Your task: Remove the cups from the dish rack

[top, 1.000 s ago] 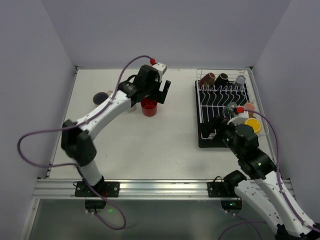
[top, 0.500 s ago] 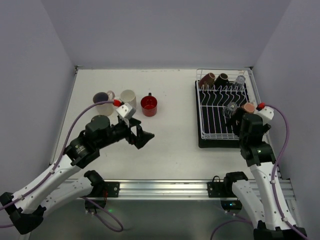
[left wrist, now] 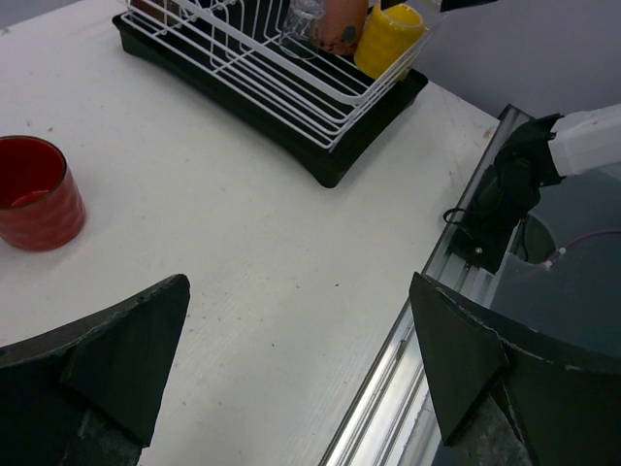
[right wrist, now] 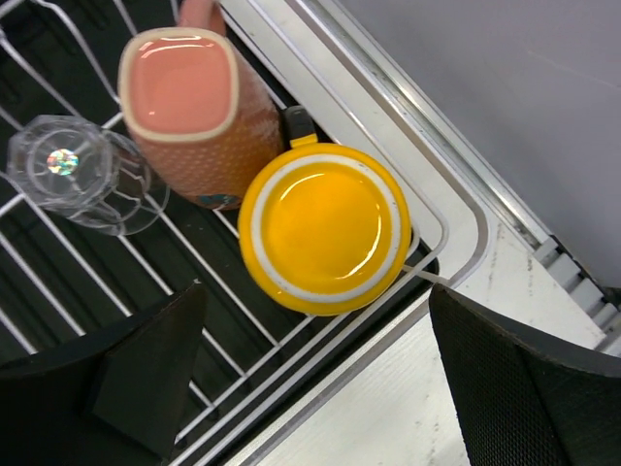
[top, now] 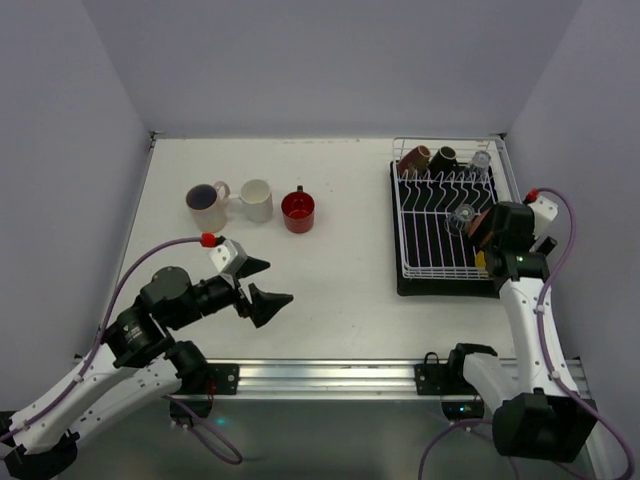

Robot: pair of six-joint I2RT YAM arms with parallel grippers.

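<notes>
While 3 cups stand in a row on the table (top: pixel 340 250), namely a purple-lined mug (top: pixel 207 205), a white mug (top: pixel 257 199) and a red cup (top: pixel 298 210), 6 sit in the rack (top: pixel 430 240). Along its far end are a brown mug (top: pixel 416 157), a black mug (top: pixel 443 157) and a corner glass (top: pixel 481 160). Nearer sit a middle glass (top: pixel 462 215), then a pink cup (right wrist: pixel 179 92) and a yellow cup (right wrist: pixel 325 228), both bottom-up and touching in the near right corner.

The left gripper (top: pixel 268 282) hangs high over the table's near part, pointing right, fingers spread wide and empty, well apart from the red cup. The right gripper (right wrist: pixel 315 320) hovers straight above the yellow cup, fingers spread wide, holding nothing.

The rack's rim wire runs just beside the yellow cup. 1 black tray (top: pixel 440 287) lies under the rack.
</notes>
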